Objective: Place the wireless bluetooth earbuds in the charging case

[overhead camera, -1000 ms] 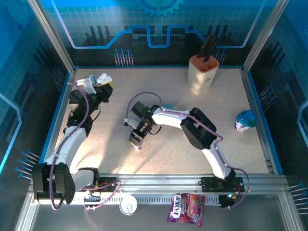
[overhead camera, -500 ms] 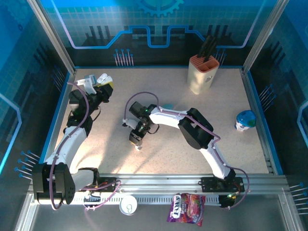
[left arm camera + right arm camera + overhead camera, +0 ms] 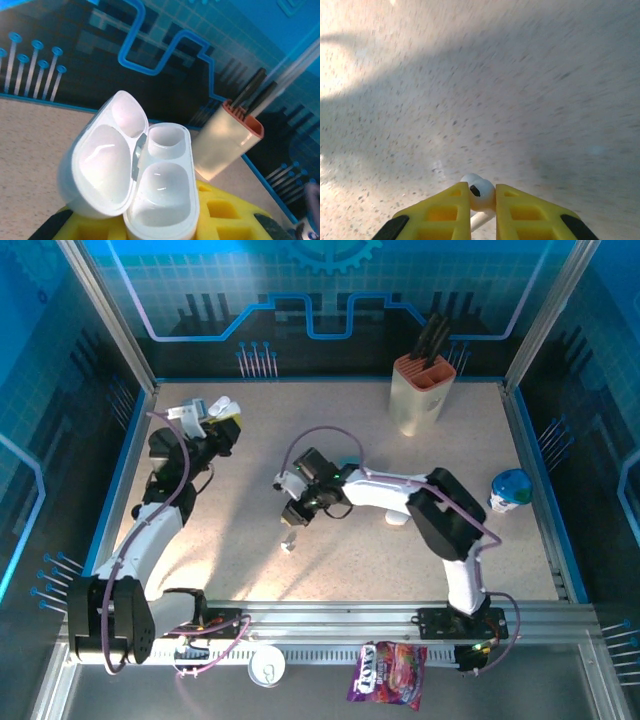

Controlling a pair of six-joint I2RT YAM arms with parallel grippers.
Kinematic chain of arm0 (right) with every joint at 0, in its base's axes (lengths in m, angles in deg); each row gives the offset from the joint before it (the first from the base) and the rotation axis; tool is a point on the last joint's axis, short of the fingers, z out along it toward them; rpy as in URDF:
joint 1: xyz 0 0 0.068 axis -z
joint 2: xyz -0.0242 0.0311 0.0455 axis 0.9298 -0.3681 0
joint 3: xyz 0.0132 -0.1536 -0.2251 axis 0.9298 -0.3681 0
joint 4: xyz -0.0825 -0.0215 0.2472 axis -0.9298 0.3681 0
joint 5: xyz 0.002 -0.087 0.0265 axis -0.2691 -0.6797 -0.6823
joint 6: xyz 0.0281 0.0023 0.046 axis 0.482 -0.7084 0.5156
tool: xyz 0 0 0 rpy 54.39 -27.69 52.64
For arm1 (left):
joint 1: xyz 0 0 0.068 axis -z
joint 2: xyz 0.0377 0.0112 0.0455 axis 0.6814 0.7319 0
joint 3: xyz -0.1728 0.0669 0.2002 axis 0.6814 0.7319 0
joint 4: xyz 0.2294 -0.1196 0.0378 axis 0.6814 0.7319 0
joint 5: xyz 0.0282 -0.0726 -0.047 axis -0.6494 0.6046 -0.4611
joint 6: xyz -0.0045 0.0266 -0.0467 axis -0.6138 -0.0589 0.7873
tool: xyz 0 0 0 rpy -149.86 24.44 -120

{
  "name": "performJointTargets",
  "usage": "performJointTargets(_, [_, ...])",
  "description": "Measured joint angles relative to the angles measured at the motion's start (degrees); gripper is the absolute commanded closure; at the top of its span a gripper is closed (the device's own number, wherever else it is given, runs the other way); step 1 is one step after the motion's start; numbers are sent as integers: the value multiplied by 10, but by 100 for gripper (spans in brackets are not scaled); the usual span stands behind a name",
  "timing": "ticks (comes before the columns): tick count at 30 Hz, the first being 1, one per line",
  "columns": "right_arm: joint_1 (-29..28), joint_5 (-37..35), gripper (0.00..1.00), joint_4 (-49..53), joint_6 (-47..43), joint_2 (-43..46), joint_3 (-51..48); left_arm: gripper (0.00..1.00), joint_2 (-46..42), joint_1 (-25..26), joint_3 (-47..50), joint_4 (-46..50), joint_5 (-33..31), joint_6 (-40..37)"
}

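Note:
In the right wrist view a white earbud (image 3: 480, 193) sits pinched between the yellow fingertips (image 3: 449, 210) of my right gripper (image 3: 482, 194), its stem pointing back between them, just above the speckled table. From above, that gripper (image 3: 290, 535) hangs over the table's middle left. My left gripper (image 3: 218, 418) at the far left holds a white charging case (image 3: 162, 185) upright, lid (image 3: 102, 165) swung open to the left. Both of its wells are empty. The yellow fingers (image 3: 227, 212) grip its lower body.
A beige knife block (image 3: 424, 390) stands at the back right. A blue and white cup (image 3: 510, 490) sits by the right wall. A small white object (image 3: 397, 518) lies under the right arm. A candy bag (image 3: 388, 674) and a white disc (image 3: 267, 668) lie off the front rail.
The right arm's wrist and elbow have swung to the right while its fingertips rose and moved back a little. The left gripper with the case has shifted slightly right.

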Motion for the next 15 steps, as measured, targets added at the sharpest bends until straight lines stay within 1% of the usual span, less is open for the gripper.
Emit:
performJointTargets(3, [20,-18,87,-67,0,67,-52,91,8,23,25,-31,18,-12])
performJointTargets(6, [40,-28,87,-107,-7,135,-91,91,16,48,44,-53,41,-38])
performJointTargets(11, [55,-20,87,-135,-38,230,-116,89,29,104,51,-79,89,-103])
performJointTargets(15, [59,0,87,-136,-63,285,-116,90,39,134,52,-90,127,-148])
